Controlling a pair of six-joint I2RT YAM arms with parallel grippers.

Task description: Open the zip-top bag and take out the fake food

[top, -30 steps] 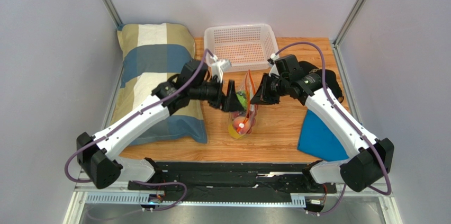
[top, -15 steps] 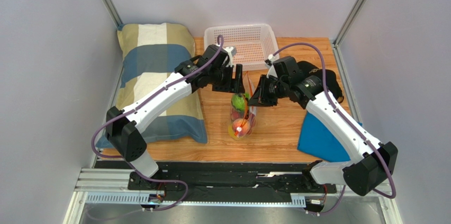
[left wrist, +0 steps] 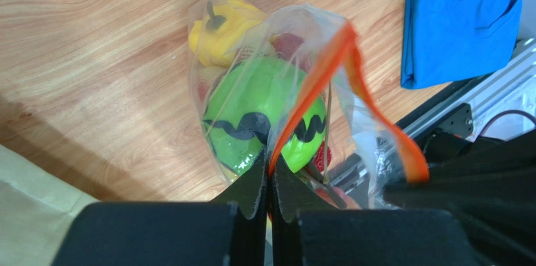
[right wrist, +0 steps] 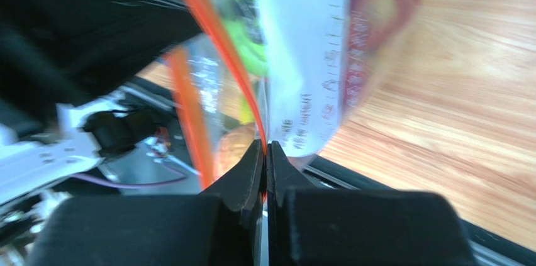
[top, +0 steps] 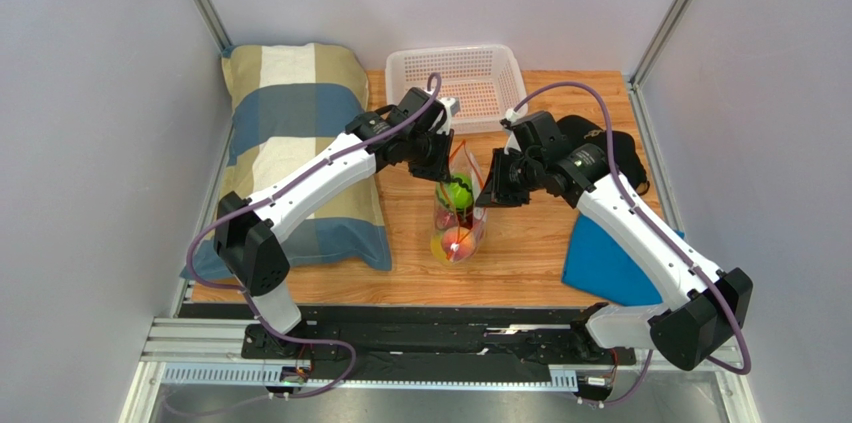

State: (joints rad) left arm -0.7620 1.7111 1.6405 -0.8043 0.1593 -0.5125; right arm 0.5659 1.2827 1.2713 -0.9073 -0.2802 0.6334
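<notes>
The zip-top bag point(top: 458, 215) stands upright on the wooden table, held at its mouth from both sides. My left gripper point(top: 446, 173) is shut on the left lip of the orange zip strip point(left wrist: 314, 71). My right gripper point(top: 488, 193) is shut on the opposite lip point(right wrist: 217, 33). The two lips stand apart, so the mouth gapes. Inside lies the fake food: a green ball with a black wavy stripe point(left wrist: 242, 99), a yellow pepper point(left wrist: 225, 22), red pieces point(left wrist: 286, 43) and an orange-pink fruit point(top: 447, 244) at the bottom.
A white perforated basket point(top: 455, 88) sits behind the bag. A checked pillow point(top: 290, 133) lies left under my left arm. A blue cloth point(top: 603, 261) lies right, with a black item point(top: 612, 148) behind my right arm.
My left gripper was open beside the bag, rose toward the basket, then came down and shut on the bag's left lip. The right gripper kept its hold on the other lip.
</notes>
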